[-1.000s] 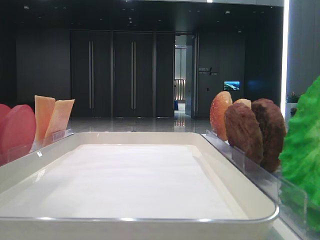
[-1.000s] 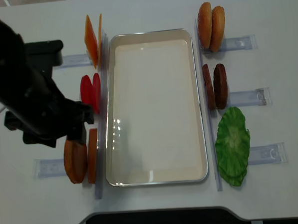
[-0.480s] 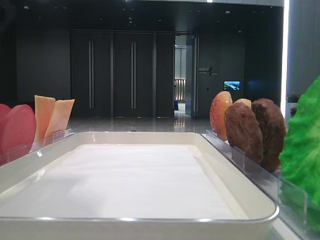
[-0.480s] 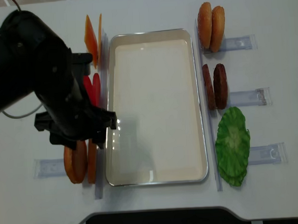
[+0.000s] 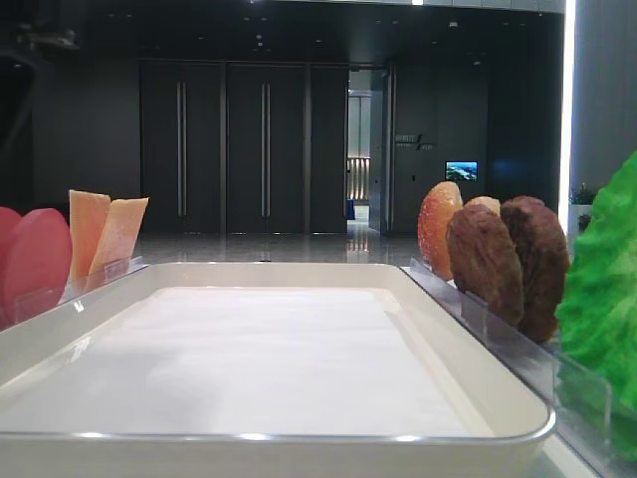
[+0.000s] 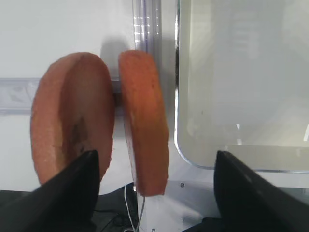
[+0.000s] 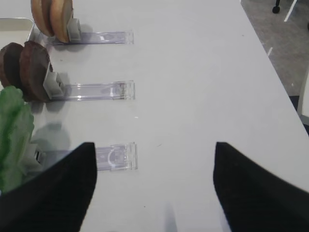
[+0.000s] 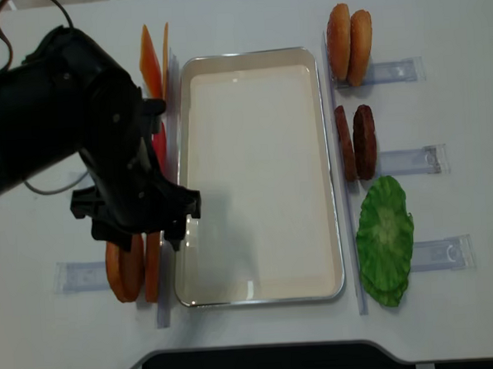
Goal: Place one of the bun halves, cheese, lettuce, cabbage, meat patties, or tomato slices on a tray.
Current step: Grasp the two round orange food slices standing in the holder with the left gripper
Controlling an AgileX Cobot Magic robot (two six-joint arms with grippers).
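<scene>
Two bun halves stand on edge in a clear holder left of the white tray. In the left wrist view my left gripper is open, its fingers either side of the bun half nearest the tray's rim; the other bun half stands behind the left finger. From above, my left gripper hangs over both bun halves. My right gripper is open over bare table, right of the lettuce. The tray floor holds nothing.
Cheese slices stand at the back left; the arm hides most of the tomato slices. Right of the tray stand two more buns, meat patties and lettuce, each in a clear holder.
My left arm has come down lower over the two bun halves beside the tray. Nothing on the table has moved.
</scene>
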